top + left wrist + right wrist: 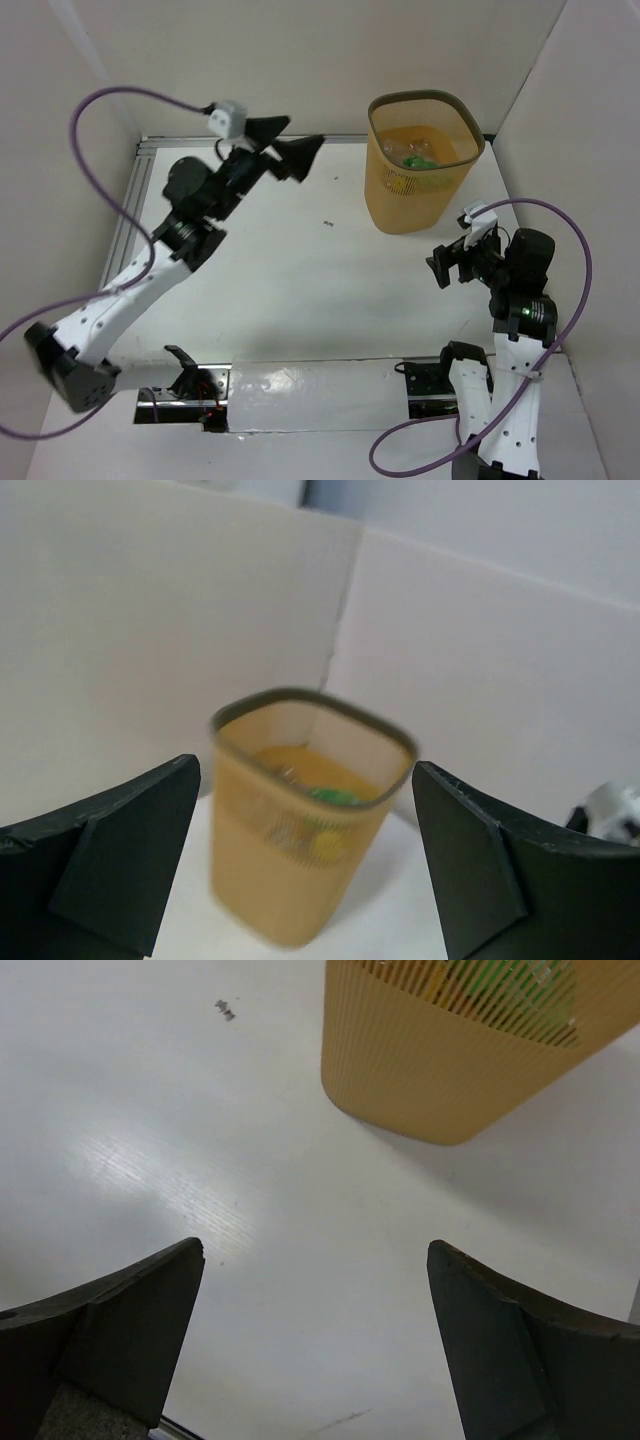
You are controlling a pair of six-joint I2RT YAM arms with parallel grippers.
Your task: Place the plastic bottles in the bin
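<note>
The yellow-orange mesh bin (393, 206) stands at the back right of the table. Plastic bottles (418, 153), one green, lie inside it. The bin also shows in the left wrist view (290, 870), blurred, with the green bottle (333, 796) inside, and in the right wrist view (440, 1070). My left gripper (297, 142) is open and empty, raised at the back, left of the bin. My right gripper (448, 268) is open and empty, raised, just in front of the bin. No bottle lies on the table.
White walls enclose the table on the left, back and right. A small dark speck (327, 223) lies on the table left of the bin. A metal rail (150, 146) runs along the back left edge.
</note>
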